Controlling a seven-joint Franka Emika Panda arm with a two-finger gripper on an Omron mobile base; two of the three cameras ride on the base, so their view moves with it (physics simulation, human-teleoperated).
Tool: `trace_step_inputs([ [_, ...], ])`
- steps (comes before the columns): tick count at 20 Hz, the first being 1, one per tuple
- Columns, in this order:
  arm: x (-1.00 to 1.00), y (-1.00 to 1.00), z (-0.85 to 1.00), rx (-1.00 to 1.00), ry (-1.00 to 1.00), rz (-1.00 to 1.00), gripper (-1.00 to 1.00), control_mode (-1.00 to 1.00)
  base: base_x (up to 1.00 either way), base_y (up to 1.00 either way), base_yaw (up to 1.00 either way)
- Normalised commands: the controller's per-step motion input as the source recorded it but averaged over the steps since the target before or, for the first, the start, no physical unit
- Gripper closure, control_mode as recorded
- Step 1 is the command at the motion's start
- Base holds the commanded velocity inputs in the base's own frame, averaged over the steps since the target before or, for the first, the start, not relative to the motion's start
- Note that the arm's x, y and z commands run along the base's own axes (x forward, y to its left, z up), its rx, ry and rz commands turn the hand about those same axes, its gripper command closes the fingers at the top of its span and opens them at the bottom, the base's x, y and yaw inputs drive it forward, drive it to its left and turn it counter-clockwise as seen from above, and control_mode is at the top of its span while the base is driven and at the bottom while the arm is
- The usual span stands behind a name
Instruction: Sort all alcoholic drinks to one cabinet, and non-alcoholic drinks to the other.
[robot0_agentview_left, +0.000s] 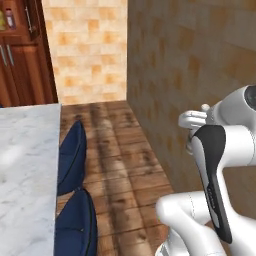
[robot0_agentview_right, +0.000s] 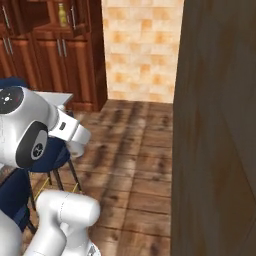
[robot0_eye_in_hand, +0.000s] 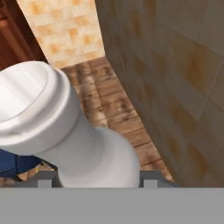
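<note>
we carry the whitish bottle (robot0_eye_in_hand: 65, 131) clamped in our gripper (robot0_eye_in_hand: 94, 177), neck up, toward the cabinet (robot0_agentview_right: 55, 55).

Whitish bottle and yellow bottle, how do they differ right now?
The whitish bottle is pale and sits between the gripper finger tips; the yellow bottle is mustard-coloured and stands upright on a cabinet shelf. Both are drink bottles.
</note>
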Motion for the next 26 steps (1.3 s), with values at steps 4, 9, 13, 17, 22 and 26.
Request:
trace_step_inputs([
  [4,0.0,0.0,0.0,0.0,0.0,0.0,1.0,1.0,1.0,-0.16,0.0],
  [9,0.0,0.0,0.0,0.0,0.0,0.0,1.0,1.0,1.0,-0.16,0.01],
  [13,0.0,0.0,0.0,0.0,0.0,0.0,1.0,1.0,1.0,-0.12,0.02],
  [17,0.0,0.0,0.0,0.0,0.0,0.0,1.0,1.0,1.0,-0.07,0.04],
  [22,0.0,0.0,0.0,0.0,0.0,0.0,1.0,1.0,1.0,-0.02,0.1],
  [26,0.0,0.0,0.0,0.0,0.0,0.0,1.0,1.0,1.0,-0.04,0.2],
])
